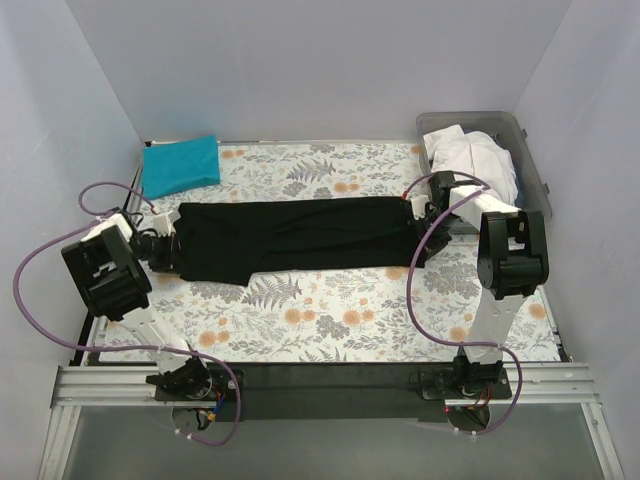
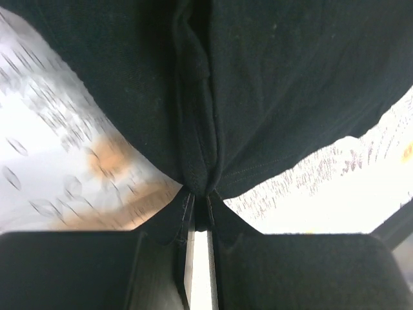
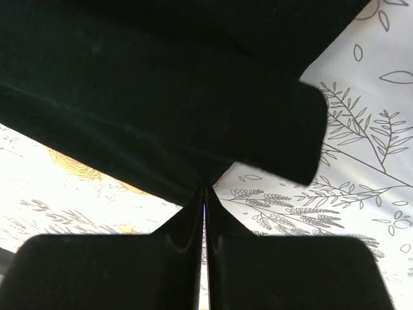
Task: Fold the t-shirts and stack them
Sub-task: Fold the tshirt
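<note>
The black t-shirt is stretched in a long band across the table between my two grippers. My left gripper is shut on its left end; the left wrist view shows the bunched hem pinched between the fingertips. My right gripper is shut on its right end; the right wrist view shows the black cloth running from the closed jaws, lifted above the table cloth. The teal-blue t-shirt lies folded at the back left corner. The white t-shirt lies crumpled in the tub.
A clear grey plastic tub stands at the back right. The floral table cloth covers the table. White walls close in the left, back and right sides.
</note>
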Controlling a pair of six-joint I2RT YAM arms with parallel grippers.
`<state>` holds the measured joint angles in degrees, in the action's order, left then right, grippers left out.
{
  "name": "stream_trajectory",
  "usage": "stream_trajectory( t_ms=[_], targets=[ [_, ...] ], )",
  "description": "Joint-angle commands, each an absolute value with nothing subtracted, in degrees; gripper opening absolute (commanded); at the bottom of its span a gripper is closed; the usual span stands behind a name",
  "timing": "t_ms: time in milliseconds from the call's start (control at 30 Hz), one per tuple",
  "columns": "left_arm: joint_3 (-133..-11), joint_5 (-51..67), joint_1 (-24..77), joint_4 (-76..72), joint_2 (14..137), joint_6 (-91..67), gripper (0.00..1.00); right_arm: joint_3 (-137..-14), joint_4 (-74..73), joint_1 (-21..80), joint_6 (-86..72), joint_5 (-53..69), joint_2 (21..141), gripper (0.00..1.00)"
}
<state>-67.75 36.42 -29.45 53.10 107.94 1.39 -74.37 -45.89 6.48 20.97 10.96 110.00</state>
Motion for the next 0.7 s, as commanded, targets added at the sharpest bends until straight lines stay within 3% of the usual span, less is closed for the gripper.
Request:
stream_trajectory(
  t_ms=[0,267,300,333,367,400,433,667],
  targets=[
    [-65.3,33.7,-30.6,55.4,102.1,3.8,0.00,-73.4,-42.6,6.4,23.9,5.5,110.1,0.01],
    [-63.1,33.8,-31.5,57.4,98.8,4.3,0.00,-70.3,-44.7,6.4,25.8,4.7,105.0,0.01],
    [-63.3,34.0,-31.5,57.8,98.4,4.1,0.00,-70.7,-45.4,6.4,26.3,5.6,104.7,0.08],
    [-63.8,34.8,-31.5,58.9,98.3,3.6,0.05,-71.3,-46.1,6.3,26.5,6.7,104.5,0.41],
    [-65.1,35.7,-31.5,59.7,97.7,3.5,0.19,-72.0,-47.4,6.4,26.7,9.6,103.5,0.61],
    [-66.1,36.8,-31.5,60.5,97.3,3.3,0.23,-72.9,-47.8,6.7,26.5,10.8,102.9,0.76],
    [-67.1,39.3,-31.5,62.1,97.0,2.6,0.26,-74.9,-48.1,7.0,26.2,11.7,102.3,0.82],
    [-70.3,41.7,-31.5,67.8,95.6,2.3,0.32,-82.8,-51.5,14.5,21.5,22.8,99.7,0.74]
  ],
)
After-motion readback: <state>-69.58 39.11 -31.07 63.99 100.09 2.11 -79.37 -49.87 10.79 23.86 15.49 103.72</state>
